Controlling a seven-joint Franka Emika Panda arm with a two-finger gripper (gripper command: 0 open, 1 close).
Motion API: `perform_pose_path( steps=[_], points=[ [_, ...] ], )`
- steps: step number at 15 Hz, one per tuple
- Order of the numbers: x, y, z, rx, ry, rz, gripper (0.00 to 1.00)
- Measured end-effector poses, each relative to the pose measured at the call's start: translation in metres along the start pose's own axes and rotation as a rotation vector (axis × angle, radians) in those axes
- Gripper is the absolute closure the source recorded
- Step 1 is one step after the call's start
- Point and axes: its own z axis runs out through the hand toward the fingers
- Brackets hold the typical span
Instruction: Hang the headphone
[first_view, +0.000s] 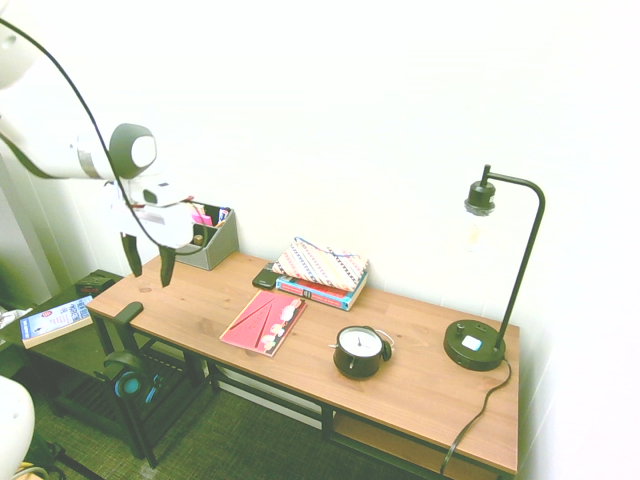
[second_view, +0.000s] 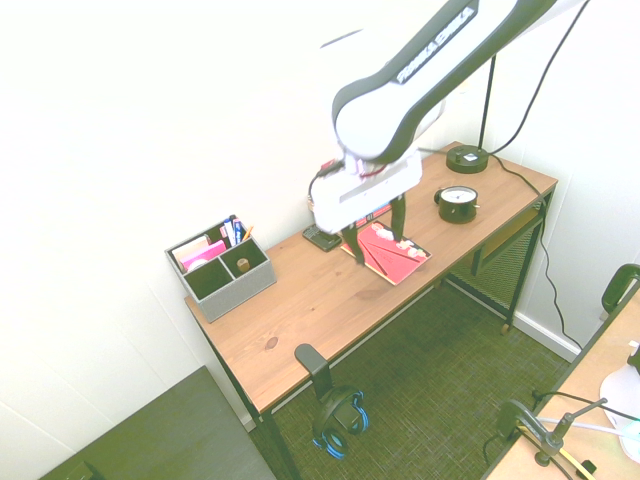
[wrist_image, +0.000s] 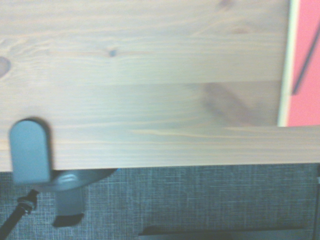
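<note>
Wood-topped desk (second_view: 290, 300) against a white wall runs from the lower left to the upper right of the second exterior frame, with dark carpet (second_view: 430, 350) below it. At its near edge, in the lower middle of that frame, a black hanger (second_view: 313, 366) juts out, and the headphone (second_view: 336, 418) hangs beneath it, its black ear cups ringed with blue. From these pictures, the hanging itself looks done, and the step in hand is most likely the finish: getting the gripper (second_view: 379, 251) clear. The next move probably calls only for a retreat upward, away from the hanger, without brushing the headphone or catching the hanger.

The white arm (second_view: 425, 85) slants in from the upper right of the second exterior frame and from the upper left of the first. Its gripper points down, well above the desk, with the red booklet (second_view: 405, 262) behind it in the second exterior frame. The two fingers stand apart, released, with nothing between them.
</note>
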Motion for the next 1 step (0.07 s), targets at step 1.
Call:
perform_pose_path(
  steps=[1],
  points=[
    [0.0169, 0.0249, -0.0205, -0.001, -0.003, 0.008, 0.0]
  ],
)
